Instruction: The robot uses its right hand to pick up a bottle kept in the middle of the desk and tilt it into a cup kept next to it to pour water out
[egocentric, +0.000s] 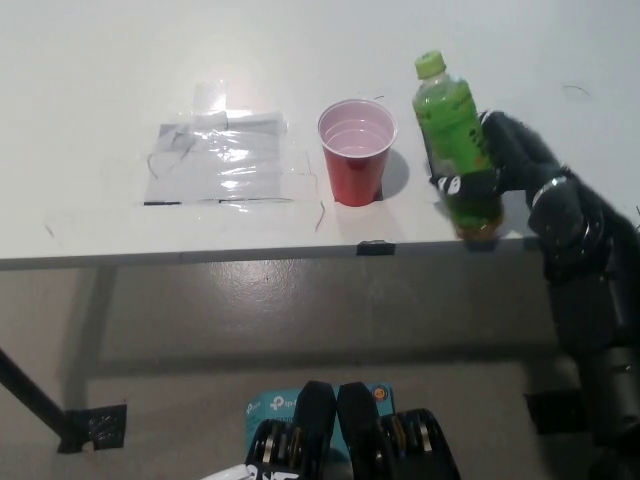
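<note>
Head view: right hand (520, 165) wraps the bottle (456, 150) at mid-body, fingers curled around the label band. Bottle stands near upright, green cap (429, 65) up and leaning a touch away from the hand, base close to the near edge of the desk (100, 80); whether the base touches the surface, cannot tell. Red cup (356, 150) sits just beyond the bottle on the side away from the hand, clear of it, mouth open, pale inner wall visible inside. Left hand not in view.

Handling, as judged: thin clear plastic bottle with greenish drink, likely light to moderate in weight. Walls probably give under a hard squeeze, so firm but not crushing pressure suits. Smooth plastic and glossy label may slip when tilted. Best hold is where the hand sits now, around the wide labelled middle, leaving neck and cap free. Cap looks on, though I cannot tell if it is sealed.

Cup is thin-walled, light and easily tipped; bottle neck should not knock its rim. Sheets of clear tape (220, 160) lie well past the cup, out of the way.
</note>
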